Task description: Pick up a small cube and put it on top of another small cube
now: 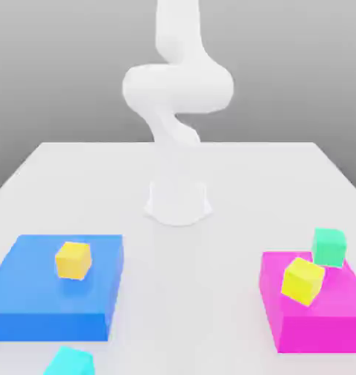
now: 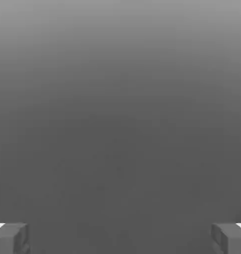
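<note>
- here the white arm (image 1: 177, 91) rises from its round base (image 1: 178, 201) at the middle of the white table (image 1: 78, 183), twists through a thick bend and runs out past the upper edge of the exterior view, so the gripper itself is out of that view.
- the hand view shows the gripper (image 2: 120, 238) with its two grey fingertips (image 2: 11, 238) at opposite edges of the picture, spread wide apart with nothing between them; beyond them there is only plain grey background.
- the small cube (image 1: 69, 362), cyan-turquoise, sits on the table at the near edge of the exterior view, toward that view's left, partly cut off by the picture edge and just in front of the blue flat block (image 1: 34, 293).
- a yellow cube (image 1: 72, 260) rests on top of the blue flat block, near its middle.
- toward the exterior view's right lies a magenta flat block (image 1: 335, 315), well apart from the blue one.
- a second yellow cube (image 1: 303, 280) rests on the magenta block, turned at an angle.
- a greener small cube (image 1: 329, 247) stands at the far corner of the magenta block; whether it rests on the block or just behind it i cannot tell.
</note>
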Controlling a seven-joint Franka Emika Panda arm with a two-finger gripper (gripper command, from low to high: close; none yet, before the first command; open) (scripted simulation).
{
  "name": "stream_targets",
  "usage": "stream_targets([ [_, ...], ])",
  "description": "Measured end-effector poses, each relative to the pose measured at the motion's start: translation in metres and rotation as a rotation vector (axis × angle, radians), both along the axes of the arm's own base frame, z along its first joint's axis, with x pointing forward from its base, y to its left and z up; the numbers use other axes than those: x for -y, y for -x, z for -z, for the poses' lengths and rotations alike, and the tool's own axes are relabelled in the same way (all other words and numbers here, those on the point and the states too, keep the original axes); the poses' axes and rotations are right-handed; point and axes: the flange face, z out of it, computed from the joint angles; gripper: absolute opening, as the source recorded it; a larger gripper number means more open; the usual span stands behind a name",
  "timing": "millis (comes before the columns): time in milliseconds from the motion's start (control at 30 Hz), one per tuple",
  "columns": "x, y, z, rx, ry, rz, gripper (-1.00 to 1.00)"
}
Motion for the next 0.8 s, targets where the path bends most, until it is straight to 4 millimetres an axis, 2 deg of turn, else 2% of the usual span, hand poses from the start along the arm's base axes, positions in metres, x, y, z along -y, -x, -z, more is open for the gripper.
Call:
stream_targets([
  [200, 0.028, -0.07, 0.081, -0.153, -0.015, 0.045, 0.0],
  [400, 0.06, -0.119, 0.175, -0.302, -0.033, 0.092, 0.0],
  [600, 0.096, -0.145, 0.277, -0.45, -0.054, 0.145, 0.0],
  [800, 0.127, -0.149, 0.386, -0.598, -0.077, 0.191, 0.0],
])
